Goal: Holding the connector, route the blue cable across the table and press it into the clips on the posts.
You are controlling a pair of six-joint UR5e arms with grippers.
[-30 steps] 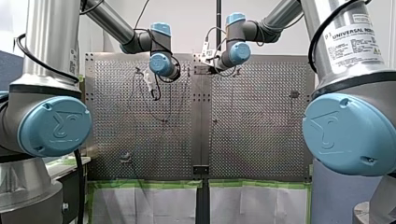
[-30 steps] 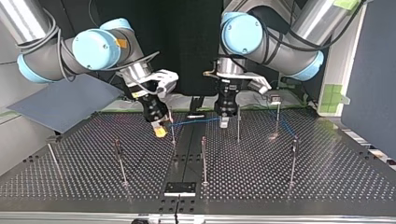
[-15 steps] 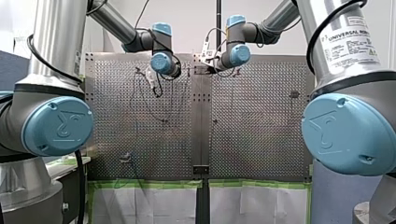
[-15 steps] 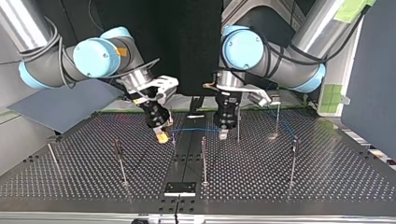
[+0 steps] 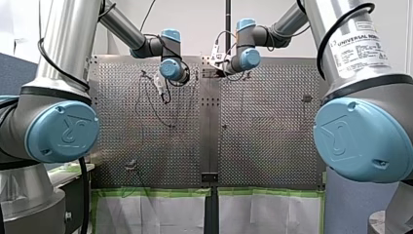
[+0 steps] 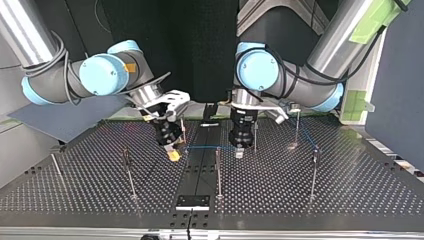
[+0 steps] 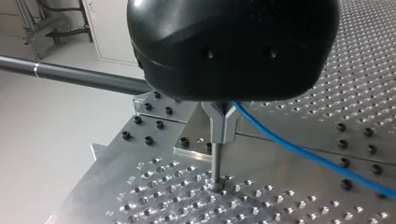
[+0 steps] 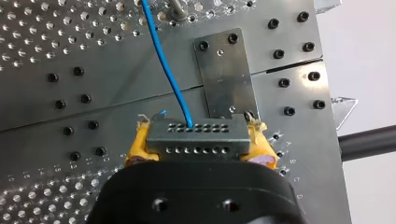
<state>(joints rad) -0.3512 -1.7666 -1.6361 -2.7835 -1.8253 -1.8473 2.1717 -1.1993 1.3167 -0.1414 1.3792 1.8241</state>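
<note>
Evidently, my right tool [image 6: 173, 155] clamps the connector [image 8: 196, 145] and my left tool [image 7: 219, 123] pinches the blue cable [image 8: 163, 63], tensioning it for clipping.

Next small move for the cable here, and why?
Probably lower both grippers to press the blue cable into the clip on the middle post. My right gripper is shut on the connector, and the cable runs straight to my left gripper, about level with that post's top.

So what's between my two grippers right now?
Top view: the blue cable spans from the right gripper to the left gripper, over the middle of the table.
</note>
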